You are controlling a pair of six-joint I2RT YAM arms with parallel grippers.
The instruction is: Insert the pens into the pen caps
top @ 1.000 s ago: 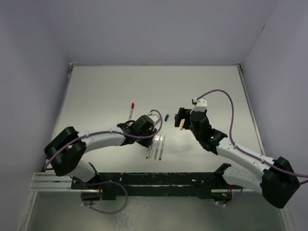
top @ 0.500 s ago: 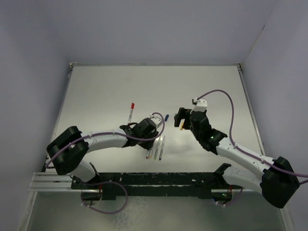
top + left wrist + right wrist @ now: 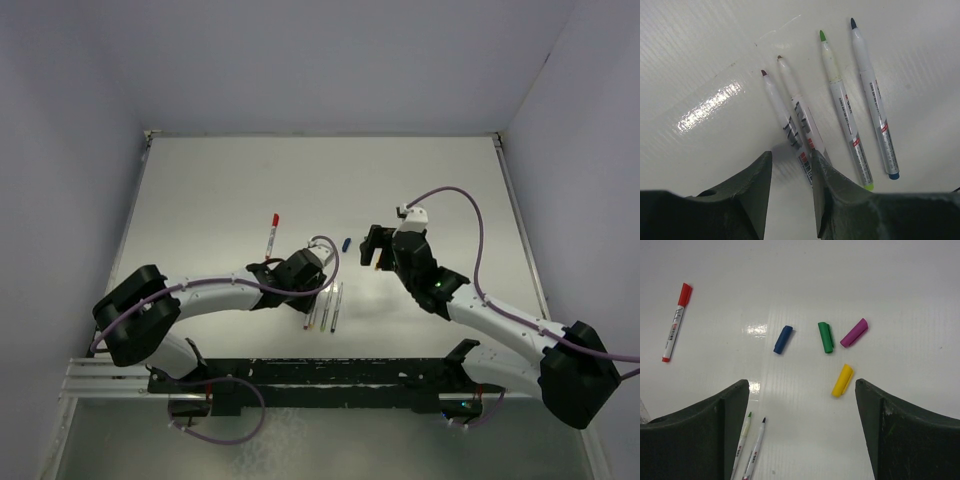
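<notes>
Four uncapped pens lie side by side in the left wrist view: purple-tipped [image 3: 782,112], orange-tipped [image 3: 797,107], green-tipped [image 3: 842,107] and blue-tipped [image 3: 872,95]. They also show in the top view [image 3: 324,305]. My left gripper [image 3: 791,156] [image 3: 313,285] hangs low over their rear ends, jaws a little apart and empty; the right finger [image 3: 832,192] covers the orange-tipped pen's end. A fifth pen wearing the red cap [image 3: 675,322] lies far left. Blue [image 3: 783,339], green [image 3: 826,337], purple [image 3: 854,332] and yellow [image 3: 842,380] caps lie ahead of my right gripper [image 3: 801,385] [image 3: 372,250], which is wide open and empty.
The white table [image 3: 220,190] is walled on the left, back and right. The black rail [image 3: 320,375] with both arm bases runs along the near edge. The blue cap [image 3: 346,243] lies between the two grippers.
My left gripper has shifted a little toward the near edge, down over the pens' rear ends. The right arm has barely moved. Pens and caps lie where they were.
</notes>
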